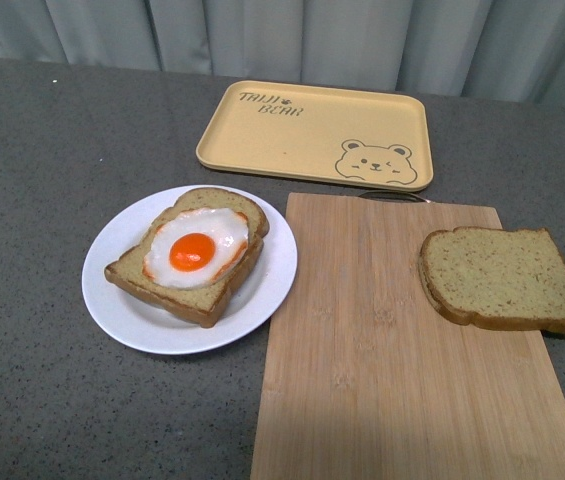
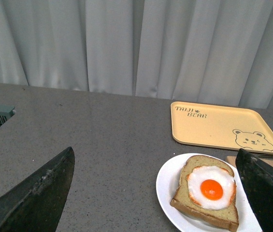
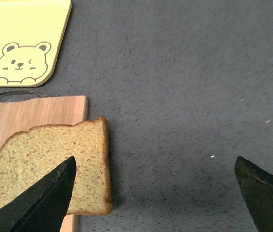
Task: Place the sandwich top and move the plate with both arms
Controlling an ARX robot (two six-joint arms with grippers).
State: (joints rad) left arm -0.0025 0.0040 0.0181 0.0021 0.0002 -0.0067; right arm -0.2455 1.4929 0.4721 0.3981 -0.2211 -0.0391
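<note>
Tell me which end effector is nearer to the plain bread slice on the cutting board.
Right. The right end effector is open just beside the plain bread slice. The left end effector is open near the white plate, across the cutting board from the slice.

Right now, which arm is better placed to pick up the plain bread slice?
Right. The open right pincer hovers beside the sandwich top on the cutting board; the left pincer is over by the plate.

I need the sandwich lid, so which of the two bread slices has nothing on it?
The plain slice on the wooden cutting board, overhanging its right edge. The other slice carries a fried egg and sits on the white plate.
</note>
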